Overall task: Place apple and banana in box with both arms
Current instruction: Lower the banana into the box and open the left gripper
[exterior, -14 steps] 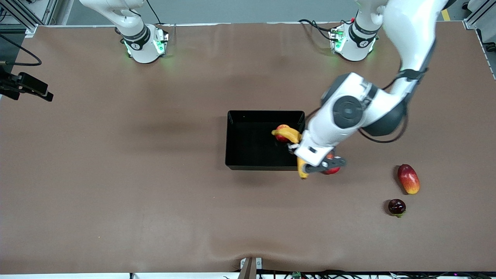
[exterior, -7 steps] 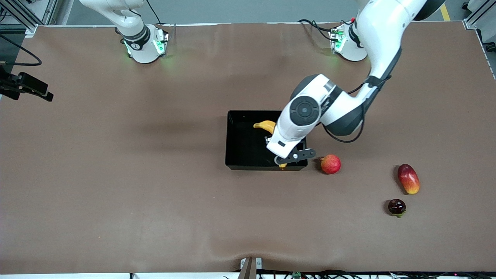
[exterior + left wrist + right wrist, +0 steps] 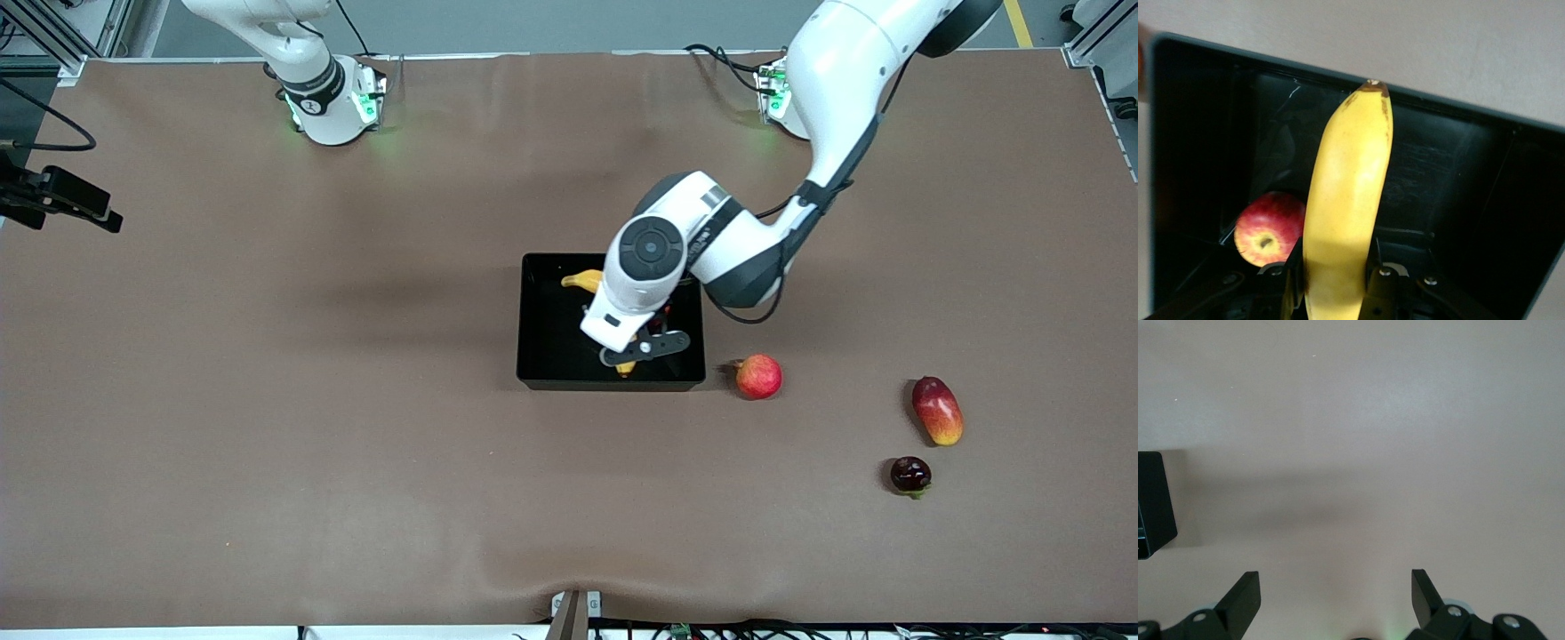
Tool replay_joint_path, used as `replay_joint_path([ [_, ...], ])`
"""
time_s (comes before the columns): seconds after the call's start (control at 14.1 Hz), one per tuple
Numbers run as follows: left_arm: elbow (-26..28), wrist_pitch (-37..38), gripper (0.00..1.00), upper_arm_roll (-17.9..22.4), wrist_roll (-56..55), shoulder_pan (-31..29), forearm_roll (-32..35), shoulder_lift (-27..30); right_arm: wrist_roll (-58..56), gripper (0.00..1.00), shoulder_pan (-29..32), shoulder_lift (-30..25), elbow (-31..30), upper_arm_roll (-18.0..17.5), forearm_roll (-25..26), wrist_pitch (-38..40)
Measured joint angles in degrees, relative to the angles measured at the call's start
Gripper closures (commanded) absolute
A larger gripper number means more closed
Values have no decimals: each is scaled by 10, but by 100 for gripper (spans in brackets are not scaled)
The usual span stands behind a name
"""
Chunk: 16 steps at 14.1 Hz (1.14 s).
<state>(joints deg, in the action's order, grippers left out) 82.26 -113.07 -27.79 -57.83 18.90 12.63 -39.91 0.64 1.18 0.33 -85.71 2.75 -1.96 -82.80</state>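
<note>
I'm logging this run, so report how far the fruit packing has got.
Done: the apple already lies in the box. In hand: the left gripper is shut on the banana, holding it over the box. Left: releasing the banana. The right gripper waits open above bare table.

The front view looks down from high across the table [image 3: 267,400] toward the arm bases. The left wrist view sits close over the box [image 3: 1471,167], looking in along the banana [image 3: 1345,220]. The right wrist view looks down at bare table, catching one corner of that same box [image 3: 1155,503].
</note>
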Motion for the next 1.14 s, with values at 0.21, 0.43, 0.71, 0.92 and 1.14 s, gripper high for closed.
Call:
replay_joint_path([
  [0.21,0,-20,100,1,-8,20,27,-26,0,0,0,0,0,0,0,0],
  [0.43,0,-52,100,2,-9,31,30,-50,0,0,-1,0,0,-1,0,0],
  [0.71,1,-95,100,6,-10,44,46,-82,0,0,-1,0,0,-1,0,0],
  [0.92,1,-121,100,17,-10,56,48,-103,0,0,-1,0,0,-1,0,0],
  [1.14,-1,-130,7,28,-10,67,50,-113,0,0,-1,0,0,-2,0,0],
])
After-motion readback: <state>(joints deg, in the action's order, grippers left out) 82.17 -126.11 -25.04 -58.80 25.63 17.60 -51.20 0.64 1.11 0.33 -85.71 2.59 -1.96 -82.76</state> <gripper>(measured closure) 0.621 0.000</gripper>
